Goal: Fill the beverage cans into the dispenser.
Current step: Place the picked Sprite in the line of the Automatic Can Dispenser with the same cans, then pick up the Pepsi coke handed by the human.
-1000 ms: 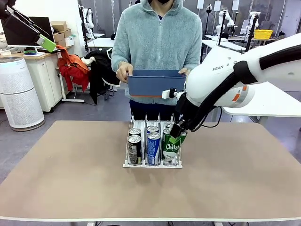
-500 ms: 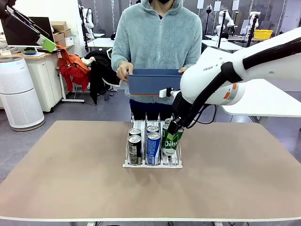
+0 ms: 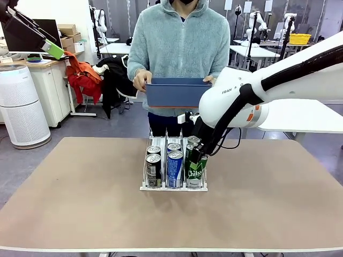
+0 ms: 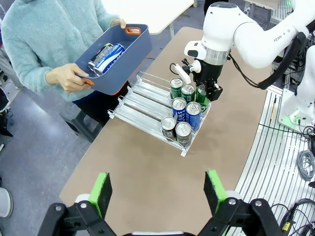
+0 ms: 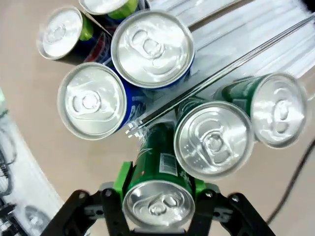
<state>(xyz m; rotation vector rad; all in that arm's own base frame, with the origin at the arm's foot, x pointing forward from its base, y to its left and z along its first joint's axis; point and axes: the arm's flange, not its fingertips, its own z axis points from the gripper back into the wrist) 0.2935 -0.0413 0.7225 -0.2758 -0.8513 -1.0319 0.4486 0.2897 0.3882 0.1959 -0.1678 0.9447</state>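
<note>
Since the earlier shot the green can (image 3: 195,170) has dropped lower and slid a bit left. It's way less tilted now, sitting at the near end of the dispenser's (image 3: 174,188) right lane, and the right arm (image 3: 252,88) has swung in and down with it.

The right gripper (image 3: 198,155) is clamped on the can's upper part, green pads (image 5: 122,180) on either side of the body just under the silver top, so the can hangs below the fingers. Grabbing it up high makes sense to me: the lanes are narrow, and the fingers need to stay above them while the base goes in. Can't tell if the base is actually seated in the lane yet. From the right wrist view it looks slightly leaned away from the two green cans (image 5: 214,140) already in that lane, just beside the nearer one.

Middle lane has two blue cans (image 3: 175,162) and left lane has two dark cans (image 3: 154,166), all bunched at the near end, probably because the lanes slope that way. On the far side the person (image 3: 179,43) holds a blue tub (image 3: 177,95) with a couple more cans (image 4: 106,55) lying in it, and my guess is that's the supply.

Left gripper (image 4: 158,189) is parked high up and well away, fingers spread wide, holding nothing.
</note>
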